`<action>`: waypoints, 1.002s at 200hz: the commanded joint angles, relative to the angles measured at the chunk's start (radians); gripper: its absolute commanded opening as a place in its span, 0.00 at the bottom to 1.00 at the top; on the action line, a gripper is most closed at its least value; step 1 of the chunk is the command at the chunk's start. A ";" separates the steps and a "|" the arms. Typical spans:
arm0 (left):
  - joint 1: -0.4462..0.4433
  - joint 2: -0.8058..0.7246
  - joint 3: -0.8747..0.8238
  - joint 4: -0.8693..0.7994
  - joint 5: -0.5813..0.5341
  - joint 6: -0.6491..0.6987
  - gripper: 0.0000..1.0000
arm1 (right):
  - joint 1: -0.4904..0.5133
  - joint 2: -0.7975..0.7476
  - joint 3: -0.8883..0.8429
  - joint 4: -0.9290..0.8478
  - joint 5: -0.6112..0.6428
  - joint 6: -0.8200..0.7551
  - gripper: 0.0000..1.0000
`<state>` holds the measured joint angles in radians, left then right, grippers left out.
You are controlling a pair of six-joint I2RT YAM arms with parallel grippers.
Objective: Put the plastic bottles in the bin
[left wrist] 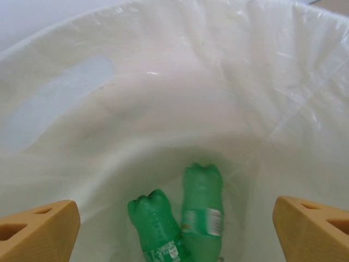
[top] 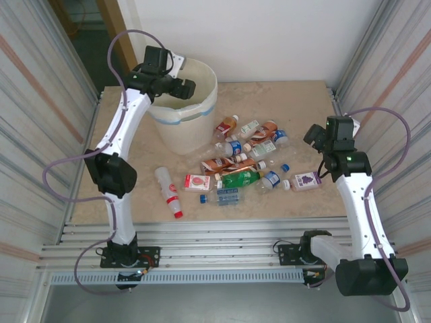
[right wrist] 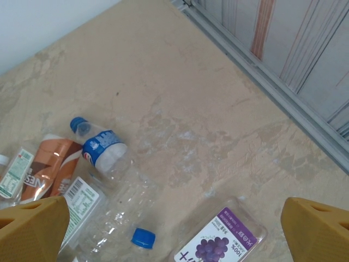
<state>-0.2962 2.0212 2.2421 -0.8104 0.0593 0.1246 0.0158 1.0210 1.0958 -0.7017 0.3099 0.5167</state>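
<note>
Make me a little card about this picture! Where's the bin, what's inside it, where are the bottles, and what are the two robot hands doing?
Bin: back left of the table, lined with a pale bag
Inside the bin: two green bottles lying at the bottom, touching
Pile of bottles: on the table, right of the bin
Bottle with a red cap: lying apart, left of the pile
Left gripper: over the bin, open, holding nothing
Right gripper: above the pile's right edge, open, holding nothing
Job: not finished
</note>
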 commanded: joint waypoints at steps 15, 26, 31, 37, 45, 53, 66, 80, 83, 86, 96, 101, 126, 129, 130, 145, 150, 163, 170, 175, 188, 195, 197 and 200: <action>-0.017 -0.139 0.012 0.049 0.004 -0.074 0.98 | -0.011 -0.060 -0.029 0.013 0.005 0.012 0.98; -0.023 -0.176 -0.008 0.070 -0.006 -0.093 0.99 | -0.010 -0.069 -0.037 0.016 0.007 0.010 0.98; -0.027 -0.196 -0.021 0.085 -0.015 -0.098 0.99 | -0.011 -0.073 -0.039 0.017 0.008 0.008 0.98; -0.034 -0.219 -0.037 0.103 -0.031 -0.105 0.99 | -0.011 -0.078 -0.043 0.020 0.010 0.007 0.98; -0.045 -0.257 -0.074 0.135 -0.056 -0.113 0.99 | -0.011 -0.083 -0.047 0.023 0.012 0.005 0.98; -0.057 -0.296 -0.109 0.166 -0.074 -0.119 0.99 | -0.013 -0.088 -0.050 0.024 0.013 0.005 0.98; -0.074 -0.361 -0.167 0.213 -0.080 -0.125 0.99 | -0.011 -0.094 -0.054 0.027 0.016 0.005 0.98; -0.093 -0.428 -0.235 0.251 -0.080 -0.134 0.99 | -0.012 -0.100 -0.056 0.030 0.024 0.006 0.98; -0.097 -0.445 -0.250 0.258 -0.081 -0.135 0.99 | -0.013 -0.101 -0.057 0.030 0.025 0.006 0.98; -0.101 -0.461 -0.269 0.267 -0.080 -0.138 0.99 | -0.013 -0.101 -0.057 0.030 0.027 0.005 0.98; -0.120 -0.513 -0.337 0.297 -0.088 -0.147 0.99 | -0.014 -0.103 -0.059 0.030 0.032 0.006 0.98; -0.130 -0.541 -0.370 0.312 -0.094 -0.158 0.99 | -0.014 -0.103 -0.061 0.030 0.033 0.005 0.98; -0.164 -0.690 -0.588 0.384 -0.081 -0.247 0.99 | -0.014 -0.099 -0.069 0.030 0.035 0.006 0.98; -0.169 -0.709 -0.616 0.397 -0.082 -0.261 0.99 | -0.014 -0.098 -0.070 0.029 0.035 0.006 0.98; -0.171 -0.716 -0.625 0.401 -0.082 -0.265 0.99 | -0.014 -0.098 -0.070 0.029 0.035 0.006 0.98; -0.215 -0.807 -0.758 0.448 -0.113 -0.310 0.99 | -0.016 -0.094 -0.074 0.028 0.038 0.003 0.98; -0.237 -0.835 -0.798 0.458 -0.144 -0.318 0.99 | -0.016 -0.092 -0.073 0.027 0.039 0.004 0.98; -0.307 -0.900 -0.891 0.470 -0.247 -0.336 0.99 | -0.016 -0.090 -0.076 0.027 0.040 0.004 0.98; -0.344 -0.932 -0.948 0.473 -0.308 -0.352 0.99 | -0.015 -0.091 -0.076 0.027 0.038 0.004 0.98; -0.369 -0.952 -0.983 0.473 -0.346 -0.368 0.99 | -0.016 -0.091 -0.077 0.027 0.037 0.005 0.98; -0.423 -0.994 -1.076 0.464 -0.432 -0.433 0.99 | -0.016 -0.091 -0.081 0.029 0.033 0.007 0.98; -0.448 -1.013 -1.121 0.453 -0.467 -0.477 0.99 | -0.017 -0.093 -0.083 0.029 0.032 0.010 0.98; -0.452 -1.017 -1.134 0.448 -0.476 -0.488 0.99 | -0.017 -0.093 -0.085 0.030 0.032 0.013 0.98; -0.462 -1.023 -1.151 0.441 -0.488 -0.507 0.99 | -0.017 -0.093 -0.085 0.031 0.032 0.015 0.98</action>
<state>-0.6956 1.0618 1.2076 -0.3832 -0.2222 -0.2245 0.0105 0.9344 1.0225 -0.6815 0.3218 0.5163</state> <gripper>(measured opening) 0.987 0.978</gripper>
